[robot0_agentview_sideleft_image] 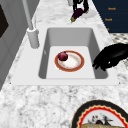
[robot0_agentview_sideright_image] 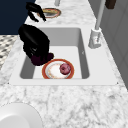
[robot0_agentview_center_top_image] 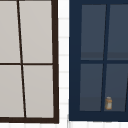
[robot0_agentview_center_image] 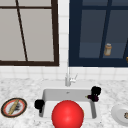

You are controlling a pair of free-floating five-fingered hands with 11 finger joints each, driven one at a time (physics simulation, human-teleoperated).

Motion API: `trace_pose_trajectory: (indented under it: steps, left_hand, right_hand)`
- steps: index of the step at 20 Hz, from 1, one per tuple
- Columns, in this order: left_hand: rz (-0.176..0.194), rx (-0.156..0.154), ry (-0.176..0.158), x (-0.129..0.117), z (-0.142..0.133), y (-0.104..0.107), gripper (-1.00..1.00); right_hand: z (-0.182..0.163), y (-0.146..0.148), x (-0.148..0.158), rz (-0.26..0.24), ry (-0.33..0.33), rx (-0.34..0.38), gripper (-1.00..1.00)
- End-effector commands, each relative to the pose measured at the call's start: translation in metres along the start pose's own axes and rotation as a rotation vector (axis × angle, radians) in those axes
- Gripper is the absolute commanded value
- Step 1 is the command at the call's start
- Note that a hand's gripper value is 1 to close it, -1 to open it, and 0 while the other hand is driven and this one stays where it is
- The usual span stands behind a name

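Eggplant (robot0_agentview_center_image: 91,97) in right hand (robot0_agentview_center_image: 95,91); no legible writing

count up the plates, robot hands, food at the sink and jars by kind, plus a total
plates: 3 (patterned plate on the left counter, red-rimmed plate in the sink, white plate on the right counter)
robot hands: 2 (left robot hand, right robot hand)
food at the sink: 2 (purple vegetable in the right robot hand, dark red fruit on the red-rimmed plate)
jars: 1 (jar behind the cabinet glass)
total: 8
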Motion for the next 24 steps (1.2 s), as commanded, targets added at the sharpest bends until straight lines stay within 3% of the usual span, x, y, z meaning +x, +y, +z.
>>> trace_pose_trajectory:
  steps: [1,17,24]
  left_hand:
    - [0.000,0.000,0.000,0.000,0.000,0.000,0.00]
    - [0.000,0.000,0.000,0.000,0.000,0.000,0.00]
    - [0.000,0.000,0.000,0.000,0.000,0.000,0.00]
  right_hand:
    - [-0.003,-0.013,-0.016,0.024,-0.010,0.033,1.00]
    - [-0.019,-0.059,-0.099,0.003,-0.019,0.028,1.00]
    - [-0.027,-0.061,-0.137,0.027,-0.030,0.039,1.00]
